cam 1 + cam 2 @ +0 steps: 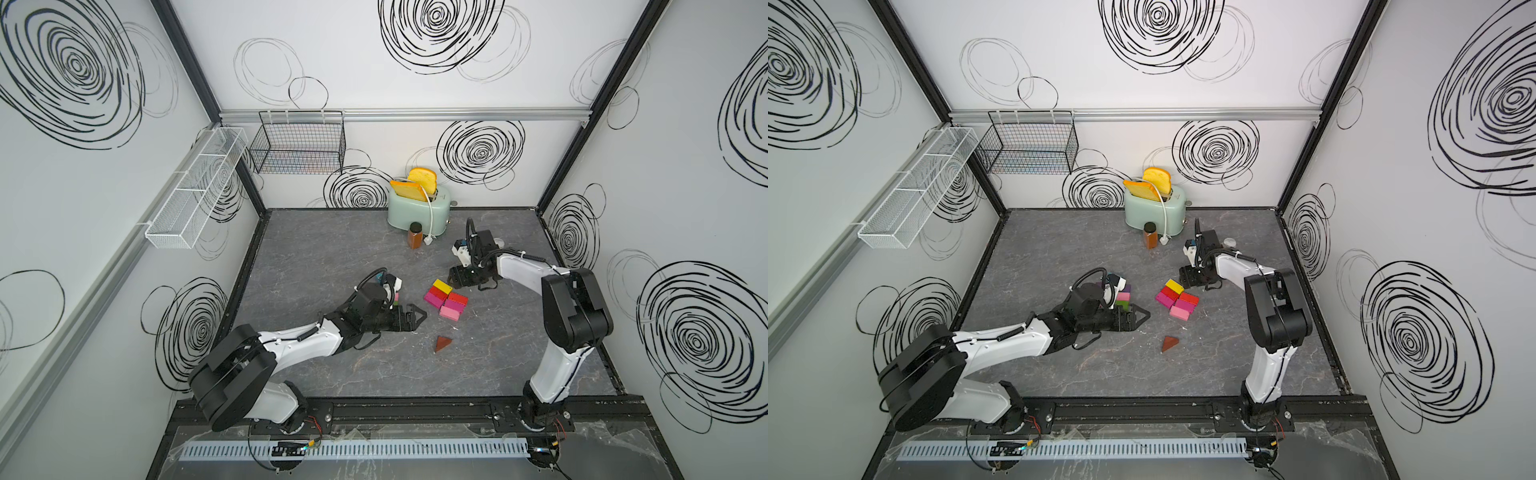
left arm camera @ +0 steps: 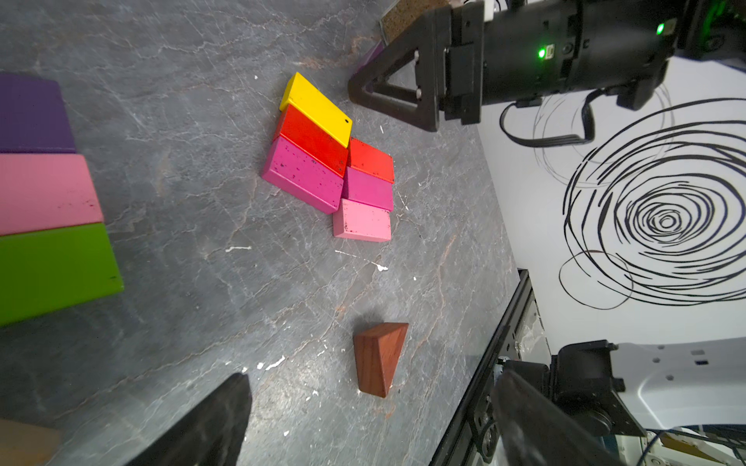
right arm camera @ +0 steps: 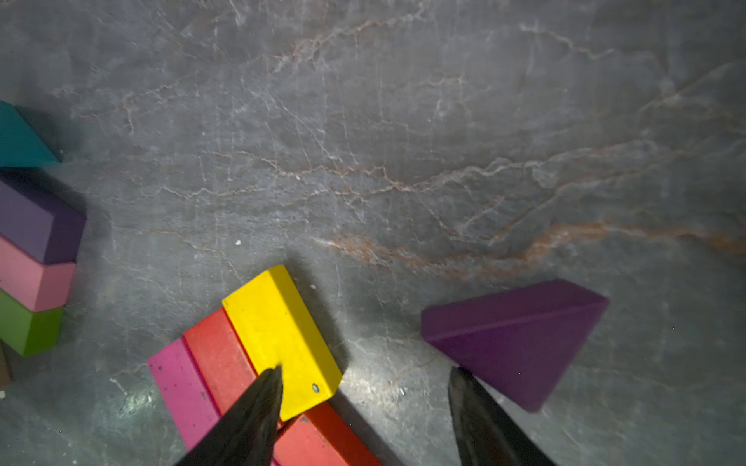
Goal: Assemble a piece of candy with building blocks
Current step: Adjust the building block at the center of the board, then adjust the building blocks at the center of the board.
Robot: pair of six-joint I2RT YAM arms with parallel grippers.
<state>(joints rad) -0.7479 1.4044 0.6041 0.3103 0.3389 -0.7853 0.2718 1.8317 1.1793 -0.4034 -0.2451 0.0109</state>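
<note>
Several building blocks lie packed flat mid-table: a yellow block (image 1: 442,286) (image 3: 278,339), red and magenta ones, and a pink block (image 1: 451,313) (image 2: 362,221). A brown wedge (image 1: 443,343) (image 2: 379,357) lies alone nearer the front. A purple wedge (image 3: 512,339) rests just right of the cluster. My right gripper (image 1: 456,280) (image 3: 365,375) hovers open over the yellow block's end, with that end, part of a red block and bare table in its gap. A purple, pink and green stack (image 1: 1123,296) (image 2: 44,193) sits by my left wrist. My left gripper (image 1: 419,319) (image 2: 371,374) is wide open and empty, pointing toward the brown wedge.
A mint toaster (image 1: 417,208) with two bread slices stands at the back wall, a brown spice jar (image 1: 414,235) in front of it. A black wire basket (image 1: 299,143) and a white mesh rack (image 1: 195,191) hang on the walls. A teal wedge (image 3: 20,141) lies beside the stack.
</note>
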